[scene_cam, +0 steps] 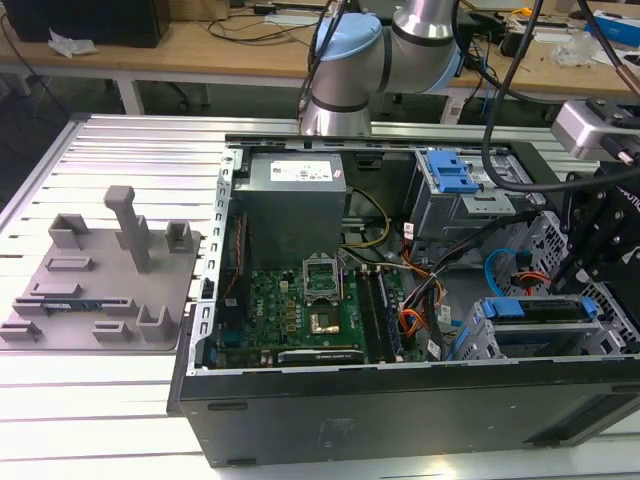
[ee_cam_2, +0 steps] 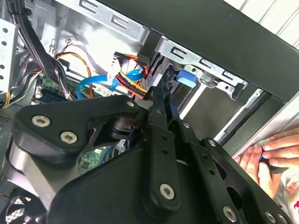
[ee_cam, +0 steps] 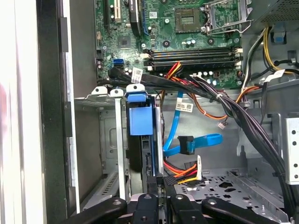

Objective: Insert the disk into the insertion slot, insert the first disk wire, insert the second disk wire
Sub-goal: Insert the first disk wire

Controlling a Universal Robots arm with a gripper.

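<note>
Disk [ee_cam: 139, 119] seated in insertion slot [ee_cam: 108, 140]. Gripper [ee_cam: 161, 186] narrow, pinching multicoloured wire plug [ee_cam: 164, 178] at disk's rear; blue cable [ee_cam: 187, 144] hangs loose alongside.

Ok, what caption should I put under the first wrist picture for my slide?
The gripper at the coloured wire plug, by the disk in the insertion slot.

Black cable bundle [ee_cam: 224, 105] strung past the disk [ee_cam: 139, 119], blue cable [ee_cam: 205, 139] looped just beside it, open perforated floor [ee_cam: 224, 184] beyond

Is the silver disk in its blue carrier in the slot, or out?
In. The disk's bright blue plastic carrier sits inside the grey perforated sheet-metal cage.
</note>
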